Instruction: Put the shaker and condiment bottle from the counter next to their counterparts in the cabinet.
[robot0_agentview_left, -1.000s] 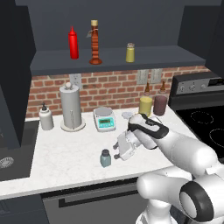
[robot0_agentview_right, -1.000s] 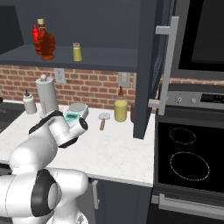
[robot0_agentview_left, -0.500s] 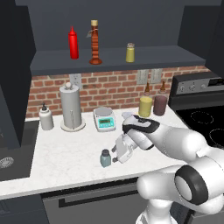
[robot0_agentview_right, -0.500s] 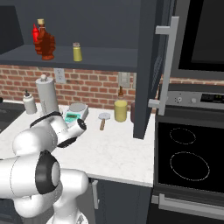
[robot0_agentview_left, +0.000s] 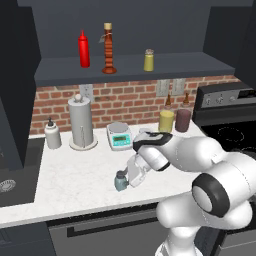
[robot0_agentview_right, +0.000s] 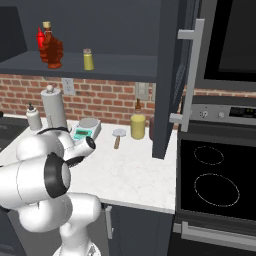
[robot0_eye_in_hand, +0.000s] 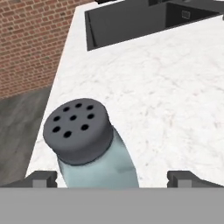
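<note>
Since the earlier frames the white arm has swung lower and closer to the small squat pale blue-grey shaker with a dark grey perforated cap (robot0_agentview_left: 120, 181), so that the two-finger gripper (robot0_agentview_left: 131, 181) now stands just beside it on the wide white marble-look counter (robot0_agentview_left: 70, 175). In the hand view the shaker (robot0_eye_in_hand: 89, 146) stands between the two dark fingertips (robot0_eye_in_hand: 42, 178), which are spread wide with a clear gap on either side of the jar (neither tip touches it); the gripper (robot0_eye_in_hand: 112, 179) is open and holds nothing. The shaker stands upright near the counter's front edge. On the shelf of the large dark grey cabinet (robot0_agentview_left: 175, 64) stand the tall reddish-brown ribbed condiment bottle with a tan stopper (robot0_agentview_left: 108, 48), the plain red squeeze bottle (robot0_agentview_left: 84, 49) to its left, and the small yellow-olive shaker with a pale cap (robot0_agentview_left: 148, 60) well to its right.
</note>
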